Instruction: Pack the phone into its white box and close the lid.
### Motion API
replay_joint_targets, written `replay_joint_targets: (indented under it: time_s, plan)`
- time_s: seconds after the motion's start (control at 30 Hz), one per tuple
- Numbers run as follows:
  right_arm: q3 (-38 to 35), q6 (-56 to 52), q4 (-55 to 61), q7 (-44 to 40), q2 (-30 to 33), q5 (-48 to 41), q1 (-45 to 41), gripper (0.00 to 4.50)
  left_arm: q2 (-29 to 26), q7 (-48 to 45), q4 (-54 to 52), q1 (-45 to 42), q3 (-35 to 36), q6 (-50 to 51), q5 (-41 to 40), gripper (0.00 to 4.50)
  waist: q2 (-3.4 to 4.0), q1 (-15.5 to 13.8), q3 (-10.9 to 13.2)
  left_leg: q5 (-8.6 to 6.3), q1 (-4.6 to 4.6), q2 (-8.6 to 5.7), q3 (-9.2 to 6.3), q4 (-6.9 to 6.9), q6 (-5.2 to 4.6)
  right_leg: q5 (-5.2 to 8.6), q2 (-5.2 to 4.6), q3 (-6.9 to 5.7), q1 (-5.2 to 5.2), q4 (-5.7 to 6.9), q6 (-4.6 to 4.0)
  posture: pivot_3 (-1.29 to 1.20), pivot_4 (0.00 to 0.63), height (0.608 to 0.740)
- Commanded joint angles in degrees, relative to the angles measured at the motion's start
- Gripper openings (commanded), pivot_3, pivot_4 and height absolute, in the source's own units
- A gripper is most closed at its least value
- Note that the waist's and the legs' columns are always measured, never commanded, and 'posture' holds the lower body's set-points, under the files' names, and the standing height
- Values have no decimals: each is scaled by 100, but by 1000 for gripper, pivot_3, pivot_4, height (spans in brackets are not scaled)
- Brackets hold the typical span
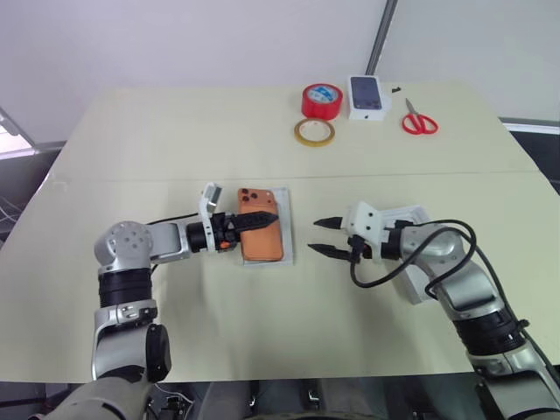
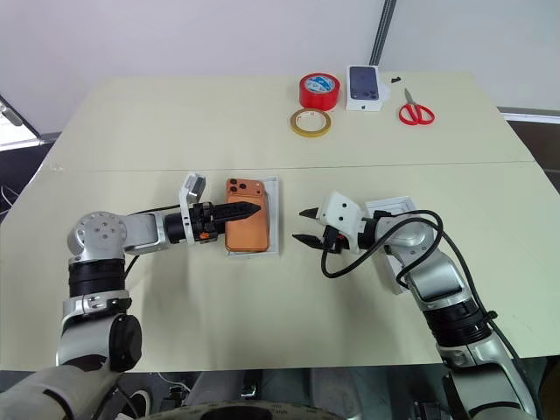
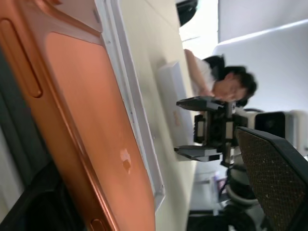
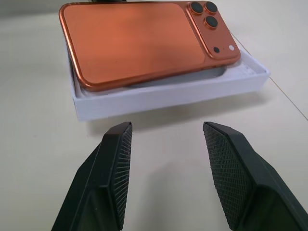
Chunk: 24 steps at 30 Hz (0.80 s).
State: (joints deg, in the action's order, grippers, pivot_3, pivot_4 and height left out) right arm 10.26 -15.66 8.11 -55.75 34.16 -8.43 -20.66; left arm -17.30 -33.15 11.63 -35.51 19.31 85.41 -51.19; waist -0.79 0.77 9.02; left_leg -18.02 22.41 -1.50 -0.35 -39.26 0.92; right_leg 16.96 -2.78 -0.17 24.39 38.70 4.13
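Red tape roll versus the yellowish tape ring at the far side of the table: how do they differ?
The red tape roll is a thick, tall roll with a small white-lined core; the yellowish tape ring is thin, low and nearly used up, with a wide hole showing the table. The red tape roll lies farther from the robot, the yellowish tape ring just in front of it. Both lie flat on the table.

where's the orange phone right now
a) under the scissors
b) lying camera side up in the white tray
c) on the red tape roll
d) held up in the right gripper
b: the phone rests in the white box, lenses up, slightly tilted on the rim.
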Motion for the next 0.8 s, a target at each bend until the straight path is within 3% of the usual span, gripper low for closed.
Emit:
replay_joint_targets:
  time_s: [0.03, 0.43, 0.8]
  plan:
    - [13, 167, 8, 68, -100, -3, -81, 2478, -202, -40, -539, 45, -307, -99, 41, 4460, 0, -3, 0, 0, 0, 0, 0, 0, 0, 0, 0, 0, 0, 0, 0, 0, 150, 740]
    - [87, 260, -60, 108, -189, 16, -110, 2478, -1120, -818, -621, 17, -1196, -909, 455, 4460, 0, 1, 0, 0, -1, 0, 0, 0, 1, 0, 0, 0, 0, 0, -1, 0, 150, 740]
    - [143, 290, -87, 140, -222, 29, -132, 2478, -1209, -924, -416, -147, -1195, -1271, 639, 4460, 0, -13, 0, 0, 0, 0, 0, 0, -1, 0, 0, 0, 0, -1, 0, 0, 150, 740]
